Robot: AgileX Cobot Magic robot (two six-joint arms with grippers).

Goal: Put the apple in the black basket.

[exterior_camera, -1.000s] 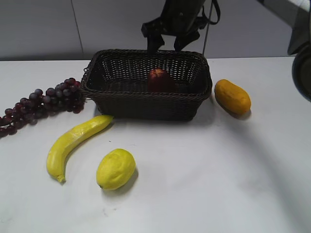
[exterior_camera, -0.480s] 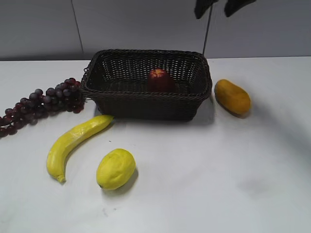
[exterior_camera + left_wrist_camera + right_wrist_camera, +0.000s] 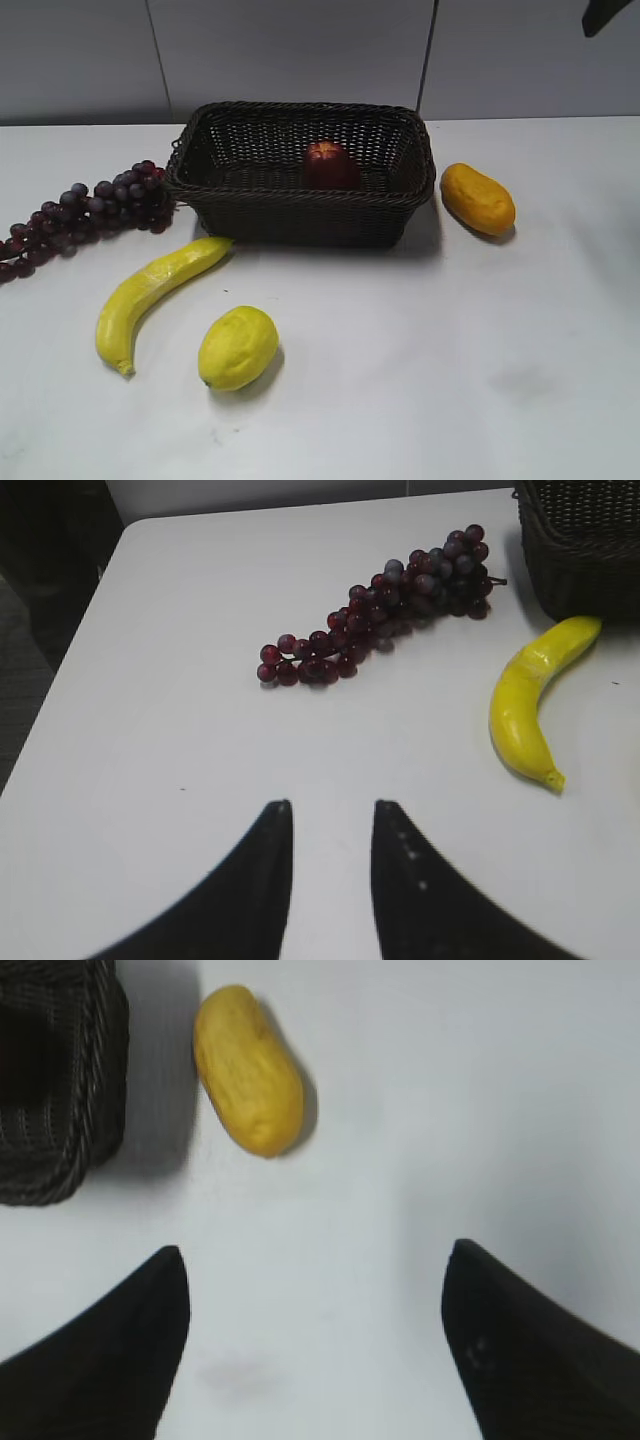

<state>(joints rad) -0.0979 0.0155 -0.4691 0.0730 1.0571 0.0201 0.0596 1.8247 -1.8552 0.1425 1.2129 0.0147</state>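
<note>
Apple (image 3: 330,163) inside black basket (image 3: 300,215)

A white table (image 3: 420,380) filled most of the exterior view, its surface matte with a faint grey smudge toward the right front. Behind it stood a pale grey wall (image 3: 290,50) split by thin vertical seams. In the left wrist view the table's rounded corner gave way to a dark floor (image 3: 40,630) beside it.
</note>
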